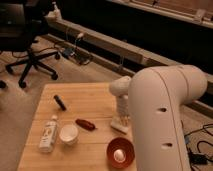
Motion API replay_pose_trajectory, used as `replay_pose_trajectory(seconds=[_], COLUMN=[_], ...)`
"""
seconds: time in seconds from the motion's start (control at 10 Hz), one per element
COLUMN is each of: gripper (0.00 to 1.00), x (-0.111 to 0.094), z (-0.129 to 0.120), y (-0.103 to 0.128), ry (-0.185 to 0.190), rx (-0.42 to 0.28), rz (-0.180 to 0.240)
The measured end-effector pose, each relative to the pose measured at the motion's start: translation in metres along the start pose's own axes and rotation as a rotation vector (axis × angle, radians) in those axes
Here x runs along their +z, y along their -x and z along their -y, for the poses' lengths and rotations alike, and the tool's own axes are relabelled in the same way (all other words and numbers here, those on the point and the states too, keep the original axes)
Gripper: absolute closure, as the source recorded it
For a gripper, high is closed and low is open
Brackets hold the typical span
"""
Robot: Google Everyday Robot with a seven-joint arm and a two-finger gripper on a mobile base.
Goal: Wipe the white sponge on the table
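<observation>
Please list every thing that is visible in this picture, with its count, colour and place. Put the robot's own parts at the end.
table: one, light wood, centre.
white sponge: one, off-white, on the table under the gripper.
black object: one, small, table's far left part.
bottle: one, clear with white label, lying at the left edge.
white cup: one, beside the bottle.
red object: one, dark red, mid-table.
bowl: one, red, holding a pale round thing, near edge.
office chair: one, black, upper left.
arm: one, white, right side.
gripper: one, white, down at the sponge.

No readable text anywhere; bottle [48,133] label unreadable at this view; claw [120,121] low over table [90,95].
</observation>
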Motion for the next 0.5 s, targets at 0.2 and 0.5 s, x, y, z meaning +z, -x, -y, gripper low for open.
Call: replay_pose_trajectory(seconds=[0.2,0.5], gripper=[1.00,1.00], x=[-0.016,-0.035], z=[0.031,0.015], y=[0.065,0.139], ry=[0.026,0.060], rx=[0.131,0.134], rz=[0.083,0.129])
